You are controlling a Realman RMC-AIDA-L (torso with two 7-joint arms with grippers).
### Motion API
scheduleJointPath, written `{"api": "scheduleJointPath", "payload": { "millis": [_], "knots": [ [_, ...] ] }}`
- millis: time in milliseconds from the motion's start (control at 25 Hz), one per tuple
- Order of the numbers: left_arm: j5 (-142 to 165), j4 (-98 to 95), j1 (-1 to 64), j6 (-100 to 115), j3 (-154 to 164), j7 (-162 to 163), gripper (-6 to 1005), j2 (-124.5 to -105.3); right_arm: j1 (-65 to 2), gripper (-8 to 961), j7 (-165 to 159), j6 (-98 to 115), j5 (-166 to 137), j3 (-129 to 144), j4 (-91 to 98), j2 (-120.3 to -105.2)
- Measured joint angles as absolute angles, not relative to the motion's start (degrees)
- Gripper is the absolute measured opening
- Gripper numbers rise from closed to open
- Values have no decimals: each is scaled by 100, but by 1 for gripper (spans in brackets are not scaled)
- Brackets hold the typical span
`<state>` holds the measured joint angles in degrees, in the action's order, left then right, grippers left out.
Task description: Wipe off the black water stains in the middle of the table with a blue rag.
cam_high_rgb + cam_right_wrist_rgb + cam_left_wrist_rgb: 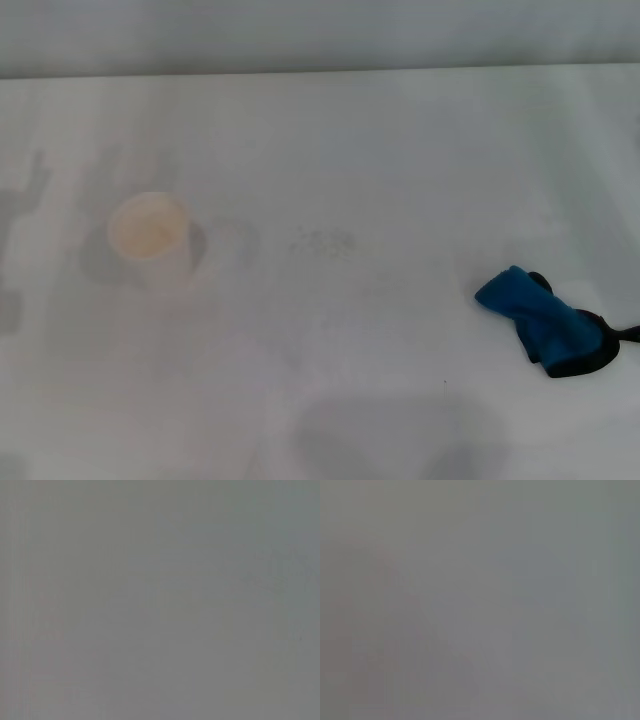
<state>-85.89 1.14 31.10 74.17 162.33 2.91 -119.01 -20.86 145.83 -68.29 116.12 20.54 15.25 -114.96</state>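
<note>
Stains [322,242]: in the head view only a faint grey speckled patch marks the middle of the counter [400,140]. No dark blotch shows. It reads as very pale residue, or as stains barely registering against the white; which, cannot be told.

Nearest the robot, a broad soft shadow lies on the counter's near edge, centre. No arm shows above it.

Next out, on the robot's right: blue rag [537,318], bunched in a loose heap with black edging and a thin black loop trailing toward the counter's right edge. It lies well apart from the speckled patch, nothing touching it. Judgement: it sits within the right arm's side of the work, so the right arm is the likelier one to fetch it.

About level with the patch, on the robot's left: a pale cup [148,232], upright, mouth open to the camera, well apart from patch and rag alike. Judgement: standing off to the side, it leaves the middle free for a wiping stroke.

Farthest: the counter's back edge against a plain grey wall.

Neither pincer appears in the head view, and both wrist views give only flat grey, so their fingers, apart or together, cannot be told. Faint upright shadows fall at the counter's far left.

Judgement: the rag lies unheld, so no wiping is in hand. Whether the wipe is yet to start or already over cannot be told.
</note>
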Motion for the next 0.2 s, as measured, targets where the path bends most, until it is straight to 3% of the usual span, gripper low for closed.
{"api": "scheduleJointPath", "payload": {
  "millis": [200],
  "knots": [
    [-8590, 109, 3078, 7531, 16233, 290, 893, -11908, -2043, 408, 14637, -6825, 11619, 2007, 1506, -11507]
  ]
}}
